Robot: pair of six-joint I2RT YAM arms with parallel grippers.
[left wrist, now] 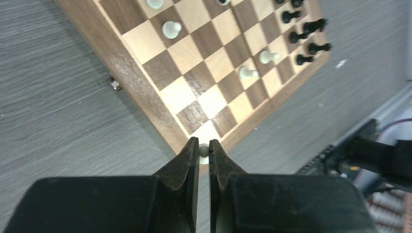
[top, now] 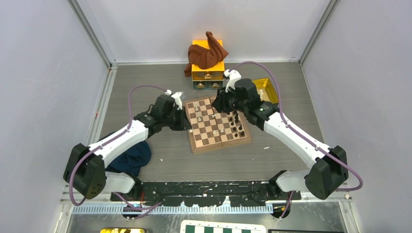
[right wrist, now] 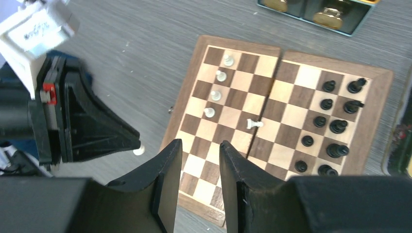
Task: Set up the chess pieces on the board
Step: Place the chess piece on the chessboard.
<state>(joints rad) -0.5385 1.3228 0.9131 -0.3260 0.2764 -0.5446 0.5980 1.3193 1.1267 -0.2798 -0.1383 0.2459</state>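
Chessboard point(top: 210, 137) lies on the grey worktop point(top: 145, 87) between the arms. Cream-white pawns point(right wrist: 215, 95) stand in a file on the half nearer the left arm, a toppled white piece point(right wrist: 253, 124) lies at the centre seam, and dark pieces point(right wrist: 335, 126) are ranked along the opposite edge. Left claw point(left wrist: 204, 144) is pinched on a small white piece point(left wrist: 204, 150) just off the board's corner; right claw point(right wrist: 199, 145) hovers above the board, fingers spread, holding nothing.
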